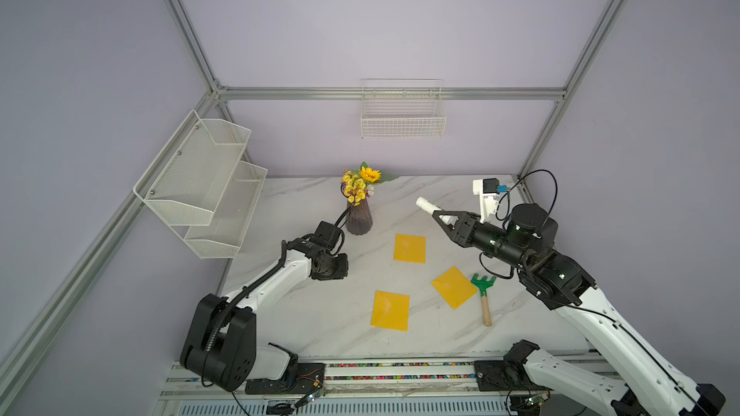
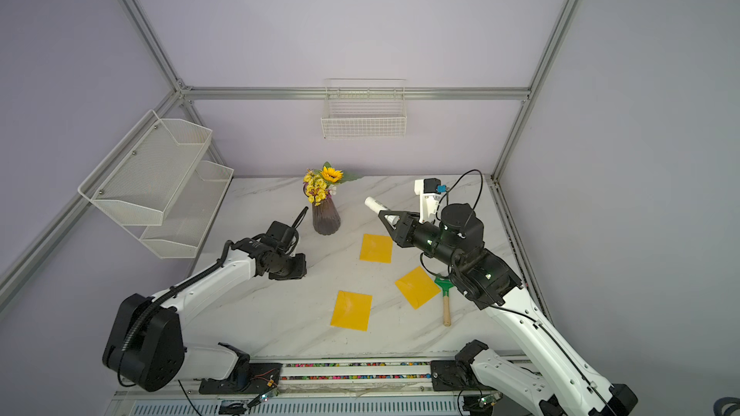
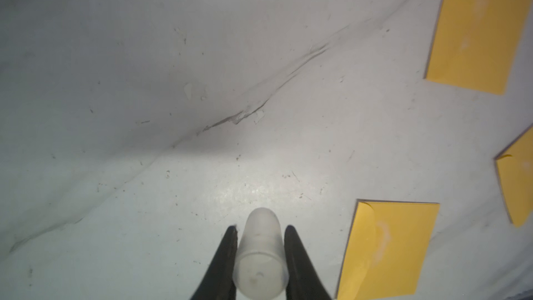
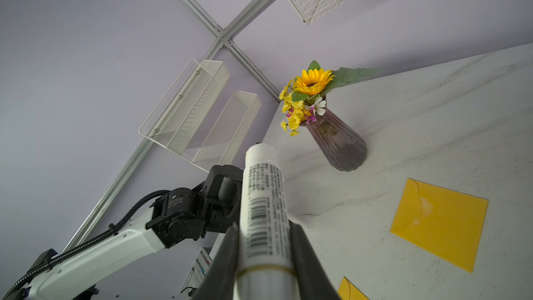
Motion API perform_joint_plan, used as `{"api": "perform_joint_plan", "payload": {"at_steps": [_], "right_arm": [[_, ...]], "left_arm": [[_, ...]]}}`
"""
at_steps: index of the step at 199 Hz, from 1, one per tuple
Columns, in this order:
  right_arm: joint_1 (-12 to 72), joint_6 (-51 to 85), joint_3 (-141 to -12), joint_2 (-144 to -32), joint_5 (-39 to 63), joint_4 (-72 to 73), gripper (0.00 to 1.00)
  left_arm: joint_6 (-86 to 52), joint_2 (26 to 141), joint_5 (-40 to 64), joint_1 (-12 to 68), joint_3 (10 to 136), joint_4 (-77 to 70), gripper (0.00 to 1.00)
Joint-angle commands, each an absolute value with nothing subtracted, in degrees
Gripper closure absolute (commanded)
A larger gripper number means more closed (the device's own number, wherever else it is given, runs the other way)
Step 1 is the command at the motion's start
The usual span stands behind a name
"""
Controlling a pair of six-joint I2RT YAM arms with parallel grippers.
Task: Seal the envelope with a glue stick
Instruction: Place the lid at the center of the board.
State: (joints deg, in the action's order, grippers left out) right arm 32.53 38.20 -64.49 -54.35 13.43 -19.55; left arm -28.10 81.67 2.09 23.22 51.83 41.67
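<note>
Above the table (image 1: pixel 320 314), the right gripper (image 4: pixel 264 226) holds the glue stick (image 4: pixel 262 186) between its jaws, the left gripper (image 3: pixel 260 227) the cap (image 3: pixel 261 252).

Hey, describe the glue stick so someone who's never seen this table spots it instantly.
On the marble table, look toward the far right corner, where the right gripper hovers. The glue stick is the white tube shut in it, pointing toward the flower vase. Its neighbours are flat yellow envelopes and a green rake.
</note>
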Motion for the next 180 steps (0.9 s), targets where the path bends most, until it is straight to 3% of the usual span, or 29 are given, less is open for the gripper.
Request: {"api": "perform_joint_plan", "payload": {"at_steps": [1, 59, 94, 180], "right_arm": [[32.9, 37.0, -65.7, -54.5, 13.5, -20.0, 1.00], [32.9, 36.9, -65.5, -54.2, 13.4, -20.6, 1.00], [32.9, 37.0, -65.8, -54.1, 13.5, -20.9, 1.00], [32.9, 37.2, -65.8, -54.0, 13.9, -21.1, 1.00]], "left_arm": [[-30.7, 85.6, -3.7, 26.0, 50.1, 37.8, 0.77], [-32.2, 91.8, -5.7, 29.4, 50.7, 35.9, 0.68], [-32.1, 90.5, -6.0, 29.5, 51.5, 37.0, 0.55], [-32.0, 88.8, -5.5, 29.9, 52.6, 38.9, 0.62]]}}
